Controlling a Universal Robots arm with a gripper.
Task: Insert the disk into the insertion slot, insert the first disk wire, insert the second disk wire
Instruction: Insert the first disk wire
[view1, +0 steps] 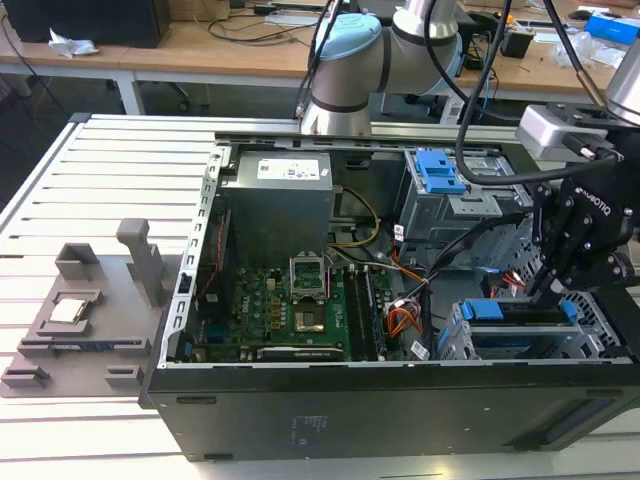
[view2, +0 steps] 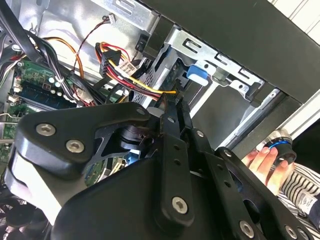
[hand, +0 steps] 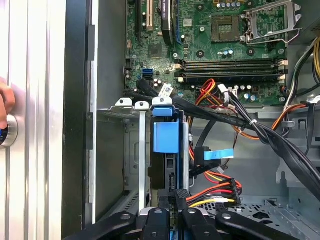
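To the exterior view's right of the green motherboard (view1: 290, 310), the silver-grey hard drive in its blue carrier (view1: 487, 311) sits in the perforated grey metal cage (view1: 520, 348). The black gripper (view1: 538, 288) hovers over it, fingers nearly closed. It is likely stiff, weighty and fragile, so grip the carrier edges.

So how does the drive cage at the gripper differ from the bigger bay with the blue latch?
The insertion slot is low, nearest the exterior camera; the larger bay rises higher, farther back. The slot holds the disk in its blue carrier; the bay carries a blue latch. Both are grey metal.
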